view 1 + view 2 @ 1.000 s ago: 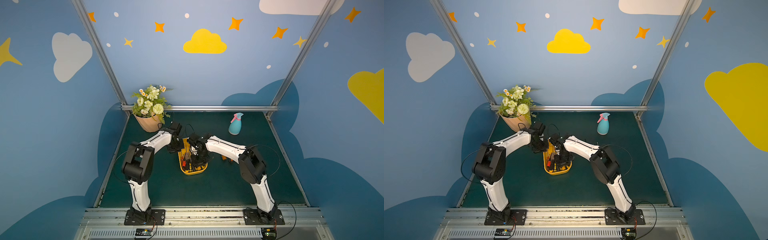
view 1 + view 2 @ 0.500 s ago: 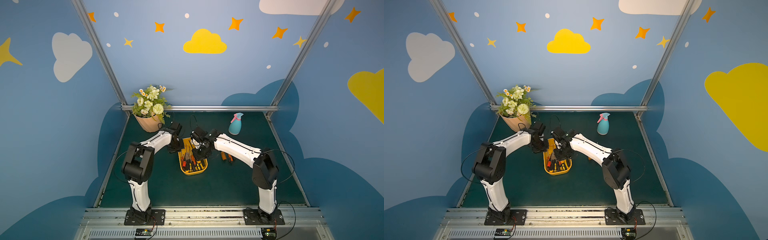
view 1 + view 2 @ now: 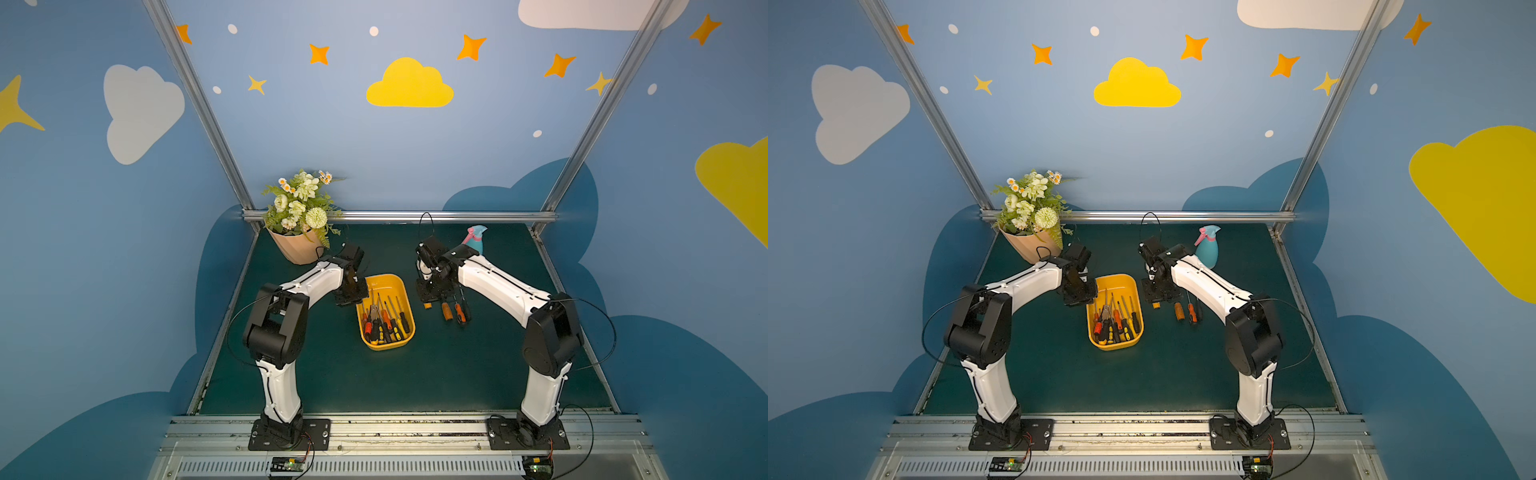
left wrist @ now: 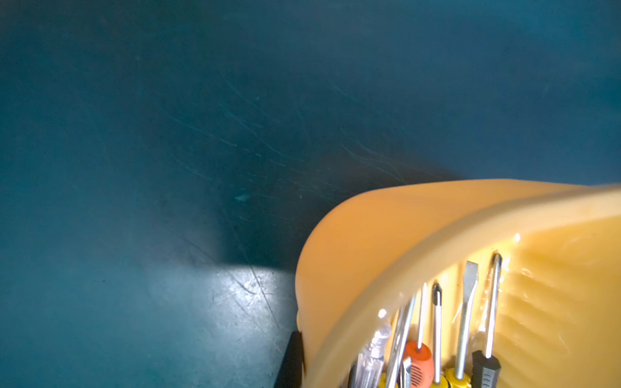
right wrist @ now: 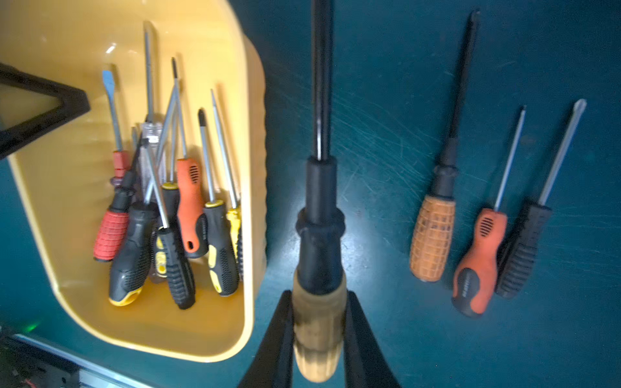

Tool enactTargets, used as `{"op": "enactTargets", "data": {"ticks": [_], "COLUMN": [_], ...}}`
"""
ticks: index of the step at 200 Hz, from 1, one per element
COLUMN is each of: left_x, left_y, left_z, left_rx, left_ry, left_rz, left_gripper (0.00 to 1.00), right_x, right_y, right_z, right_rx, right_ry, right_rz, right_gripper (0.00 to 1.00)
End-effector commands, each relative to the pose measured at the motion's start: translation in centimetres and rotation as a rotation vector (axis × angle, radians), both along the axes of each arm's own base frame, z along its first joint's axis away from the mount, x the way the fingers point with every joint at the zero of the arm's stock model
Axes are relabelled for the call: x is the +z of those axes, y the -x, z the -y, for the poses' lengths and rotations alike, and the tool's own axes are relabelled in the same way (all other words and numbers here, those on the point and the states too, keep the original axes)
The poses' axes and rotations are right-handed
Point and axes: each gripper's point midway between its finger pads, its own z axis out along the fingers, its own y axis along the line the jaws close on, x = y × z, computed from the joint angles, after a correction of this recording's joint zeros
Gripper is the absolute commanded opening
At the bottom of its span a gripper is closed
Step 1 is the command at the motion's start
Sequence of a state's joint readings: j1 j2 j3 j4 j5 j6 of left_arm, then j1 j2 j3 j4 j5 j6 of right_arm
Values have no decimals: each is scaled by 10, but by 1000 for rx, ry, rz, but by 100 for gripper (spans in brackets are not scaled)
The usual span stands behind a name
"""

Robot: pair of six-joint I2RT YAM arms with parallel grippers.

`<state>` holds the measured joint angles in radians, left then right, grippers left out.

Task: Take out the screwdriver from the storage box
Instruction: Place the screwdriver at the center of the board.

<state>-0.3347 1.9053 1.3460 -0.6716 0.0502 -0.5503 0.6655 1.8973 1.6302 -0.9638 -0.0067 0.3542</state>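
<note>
The yellow storage box [image 3: 386,347] [image 3: 1115,347] sits mid-mat with several screwdrivers [image 3: 384,320] [image 5: 168,208] piled in it. My right gripper [image 3: 432,296] [image 5: 318,302] hangs over the bare mat just right of the box. It is shut on the amber handle of a black-shafted screwdriver [image 5: 319,235] [image 3: 1156,305], which is fully outside the box. My left gripper [image 3: 351,296] [image 3: 1079,296] is shut on the box's far left rim. In the left wrist view one black finger [image 4: 290,362] presses the outside of the box wall [image 4: 369,235].
Three screwdrivers lie side by side on the mat right of the held one: amber-handled [image 5: 433,242], orange-handled [image 5: 477,262] and black-handled [image 5: 522,248]. A peach flowerpot [image 3: 297,249] stands at the back left. A teal spray bottle [image 3: 1207,249] is behind the right arm.
My right gripper has lifted the amber-handled screwdriver out of the box and carried it right, over the mat. The left gripper has stayed on the box rim.
</note>
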Motion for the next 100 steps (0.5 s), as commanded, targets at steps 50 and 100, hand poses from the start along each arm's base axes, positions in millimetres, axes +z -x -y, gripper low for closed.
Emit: {"op": "enactTargets", "data": {"ticks": [50, 100], "left_x": [3, 2], "left_y": [4, 4], "left_z": [5, 2], "left_rx": [-9, -8], "left_ry": [21, 13], "left_rz": [-8, -11], "left_gripper": [3, 2], "right_x": [-43, -70], "right_y": [-11, -16], "right_z": [19, 27], "right_rx": [61, 73], "right_ry": [155, 239], "right_rz": [-85, -191], "right_gripper": [0, 0]}}
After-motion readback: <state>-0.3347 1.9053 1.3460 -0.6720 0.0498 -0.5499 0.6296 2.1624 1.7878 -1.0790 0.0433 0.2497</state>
